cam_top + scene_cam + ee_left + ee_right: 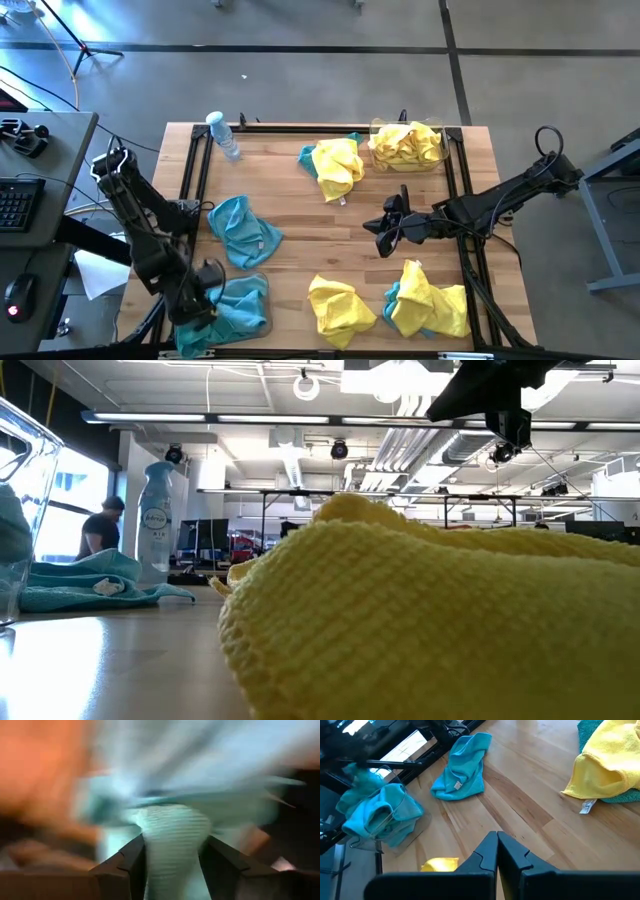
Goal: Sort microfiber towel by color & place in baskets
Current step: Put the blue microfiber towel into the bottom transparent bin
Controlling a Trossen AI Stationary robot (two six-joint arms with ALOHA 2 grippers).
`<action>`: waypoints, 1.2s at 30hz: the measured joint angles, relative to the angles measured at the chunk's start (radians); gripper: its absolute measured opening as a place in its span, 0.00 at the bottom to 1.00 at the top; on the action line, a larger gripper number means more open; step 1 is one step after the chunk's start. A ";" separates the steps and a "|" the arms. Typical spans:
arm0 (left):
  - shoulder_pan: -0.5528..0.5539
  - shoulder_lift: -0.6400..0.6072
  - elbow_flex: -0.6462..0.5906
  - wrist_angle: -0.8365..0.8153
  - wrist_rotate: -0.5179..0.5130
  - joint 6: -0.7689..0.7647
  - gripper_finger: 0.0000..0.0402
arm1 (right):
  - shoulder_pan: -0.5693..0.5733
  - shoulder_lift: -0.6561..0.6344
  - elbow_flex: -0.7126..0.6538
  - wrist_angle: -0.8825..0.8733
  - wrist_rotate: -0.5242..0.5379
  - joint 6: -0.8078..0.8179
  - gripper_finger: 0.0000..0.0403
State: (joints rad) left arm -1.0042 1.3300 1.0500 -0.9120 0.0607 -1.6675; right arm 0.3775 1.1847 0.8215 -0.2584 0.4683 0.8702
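Note:
My left gripper (208, 288) is at the near-left basket (262, 322), shut on a teal towel (172, 840) among the teal towels there (238, 305). My right gripper (384, 226) hovers shut over the table's middle, holding nothing (497, 847). One teal towel (243, 231) lies loose on the table left of centre. The far-right basket (443, 158) holds yellow towels (405, 143). A yellow towel on a teal one (335, 166) lies beside it. Near the front edge lie a yellow towel (340, 306) and a yellow towel over a teal one (425, 306). My left gripper pinches a bunched fold of the teal towel (172, 827) between its two fingers (132, 865). The cloth bulges out past the fingertips. The blur hides whether the towel hangs clear or rests in the basket.
A clear bottle (223, 134) stands at the far-left corner of the table. A black frame rail (198, 170) runs along the left and right sides. Bare wood (320, 240) lies in the middle. A person (101, 528) stands far off in the room.

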 joint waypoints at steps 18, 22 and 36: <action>0.000 -0.002 0.001 0.059 -0.002 0.055 0.37 | 0.000 0.000 0.000 -0.007 0.000 0.012 0.00; 0.000 -0.002 0.001 0.075 -0.010 0.128 0.37 | 0.000 0.000 0.000 -0.014 0.000 -0.010 0.00; 0.000 -0.004 0.130 -0.199 -0.077 0.052 0.37 | 0.000 0.000 0.000 -0.014 0.000 -0.015 0.00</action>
State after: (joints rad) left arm -1.0042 1.3258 1.1796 -1.1115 -0.0166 -1.6159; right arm 0.3775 1.1847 0.8215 -0.2726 0.4685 0.8553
